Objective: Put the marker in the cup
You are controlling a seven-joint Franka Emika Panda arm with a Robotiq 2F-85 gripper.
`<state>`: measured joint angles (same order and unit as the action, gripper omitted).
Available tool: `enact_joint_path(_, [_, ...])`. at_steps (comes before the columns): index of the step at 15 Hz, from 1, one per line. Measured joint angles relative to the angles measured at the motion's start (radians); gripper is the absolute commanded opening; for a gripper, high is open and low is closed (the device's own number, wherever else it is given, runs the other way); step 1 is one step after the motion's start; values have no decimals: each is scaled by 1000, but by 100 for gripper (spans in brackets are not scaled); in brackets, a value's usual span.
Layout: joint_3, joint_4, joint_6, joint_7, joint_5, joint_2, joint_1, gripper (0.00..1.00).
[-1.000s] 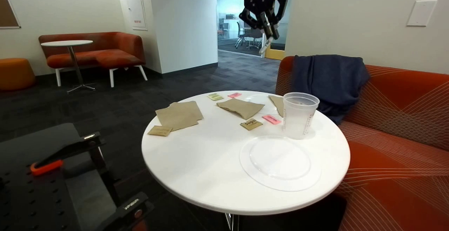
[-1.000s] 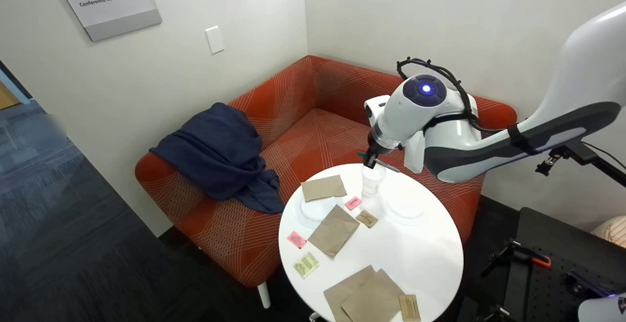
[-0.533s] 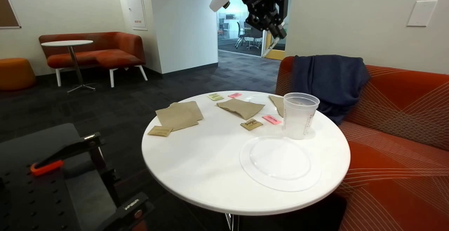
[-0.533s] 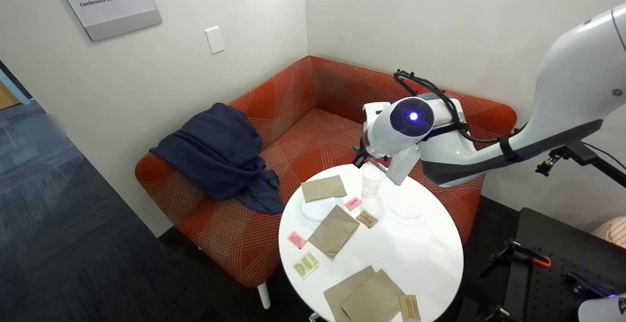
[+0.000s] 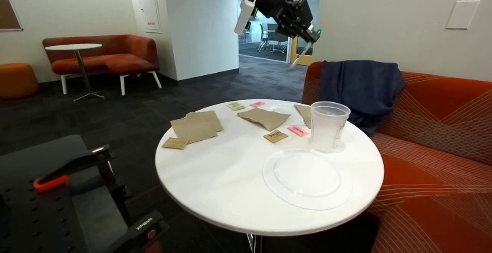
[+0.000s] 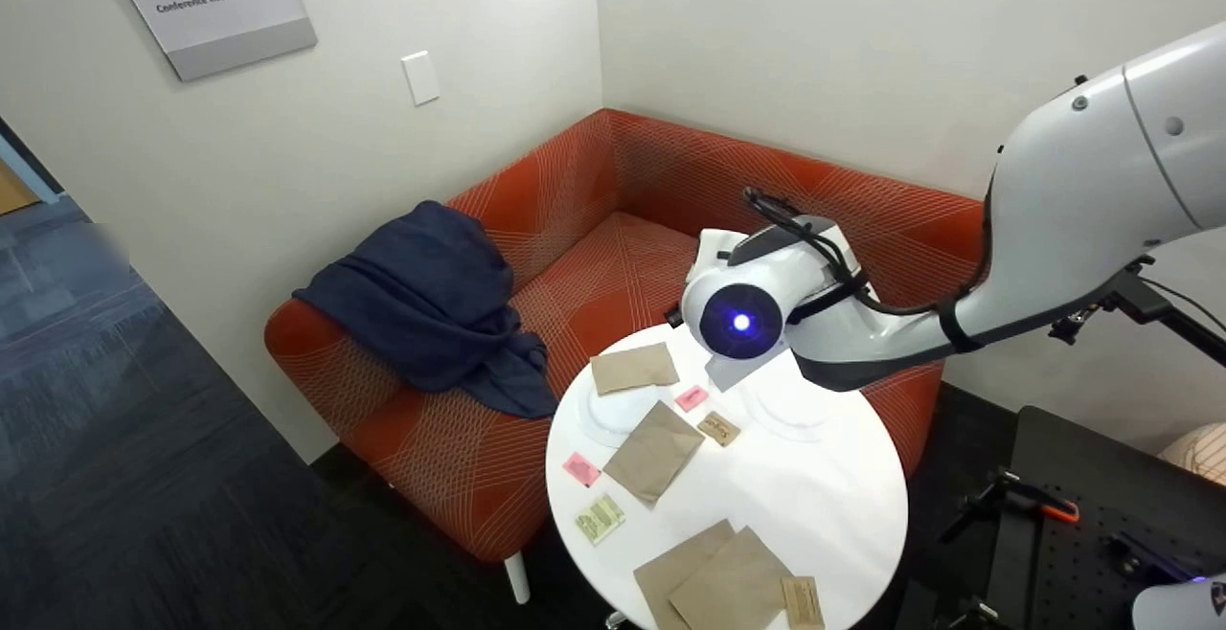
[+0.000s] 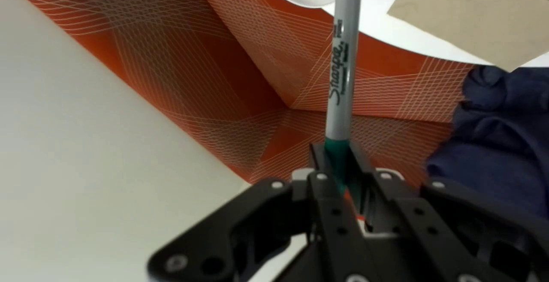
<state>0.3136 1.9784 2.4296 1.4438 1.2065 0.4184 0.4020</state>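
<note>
Holding the marker (image 7: 344,59) by its green end, my gripper (image 7: 337,157) is pinched narrow on it, and the grey barrel slants downward in the air, apart from the cup (image 5: 329,130), which stands upright on the table (image 5: 223,191) near a clear plate (image 5: 307,174). I rate the tilt the chief hazard: lowered at this slant, the free end could catch the rim and topple what looks a light cup, or the marker, secured at one end only, could swivel. Releasing short of the mouth would likely drop it outside.
</note>
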Motion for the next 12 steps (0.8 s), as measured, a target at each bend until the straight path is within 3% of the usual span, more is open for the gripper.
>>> enact_joint_path(7, [-192,-47,-421,223,67,23,-109,4])
enact_joint_path(12, [-254,-48,-497,316,108,31,-164,4])
